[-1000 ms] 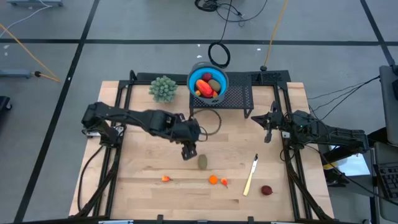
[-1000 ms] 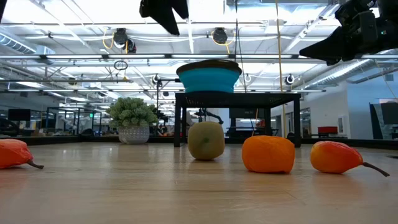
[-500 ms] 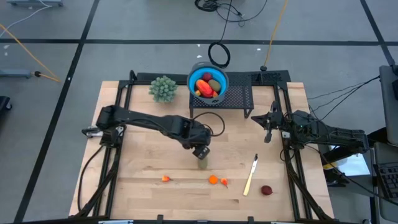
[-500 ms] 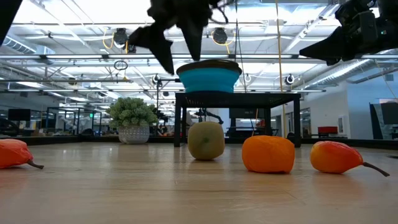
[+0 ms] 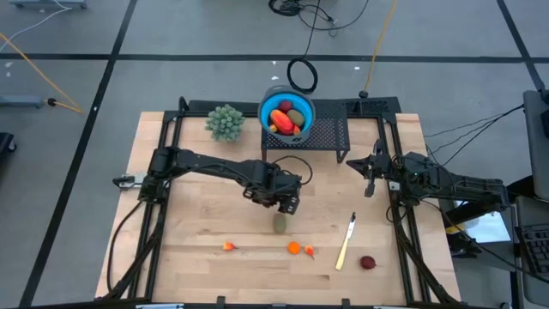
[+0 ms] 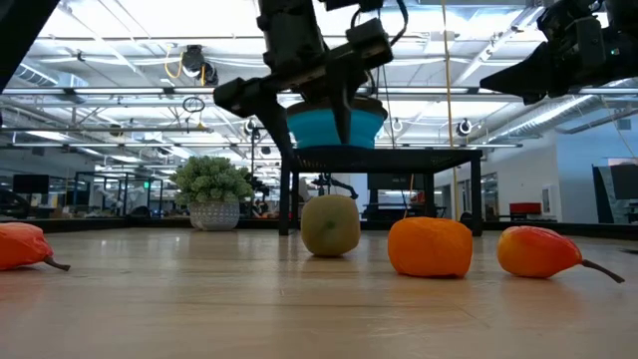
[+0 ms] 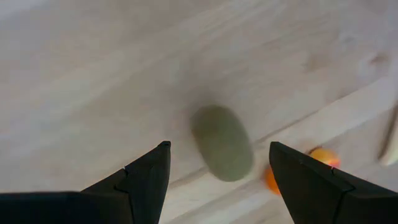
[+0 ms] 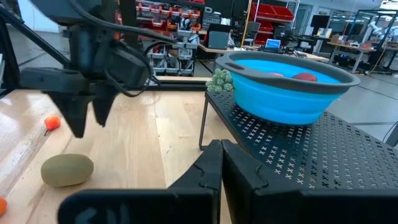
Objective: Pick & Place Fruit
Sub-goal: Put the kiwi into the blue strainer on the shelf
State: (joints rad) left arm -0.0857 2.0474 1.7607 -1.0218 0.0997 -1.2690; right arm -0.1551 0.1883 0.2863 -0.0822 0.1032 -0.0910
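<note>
Left gripper [image 5: 283, 204] is seen at centre frame in the high view, poised just above the olive-green fruit [image 5: 280, 223], fingers spread wide and nothing held. In the left wrist view the two dark fingertips [image 7: 149, 177] are parted on either side of the olive-green oval, which lies on the wooden table [image 5: 197, 223] between and beyond them. In the low view the gripper hangs above the fruit, clear of it.

Fruit is noted left to right along the lower part of the high view: a small orange piece [image 5: 228, 247] at lower left of centre, the olive-green oval at centre, two small orange pieces [image 5: 294, 249] touching or nearly so just right of it, and a dark red round piece [image 5: 368, 263] at lower right. A pale stick-like object [image 5: 346, 242] is laid at a slant between the orange pair and the red piece.

At upper centre a blue bowl [image 5: 268, 105] is set on a black mesh stand [image 5: 330, 136], with red-orange, dark red and green pieces inside. A bushy green plant ball [image 5: 226, 122] is placed just left of it.

Right gripper [image 5: 370, 176] is held at right of centre beside the stand, its fingers closed and empty.
</note>
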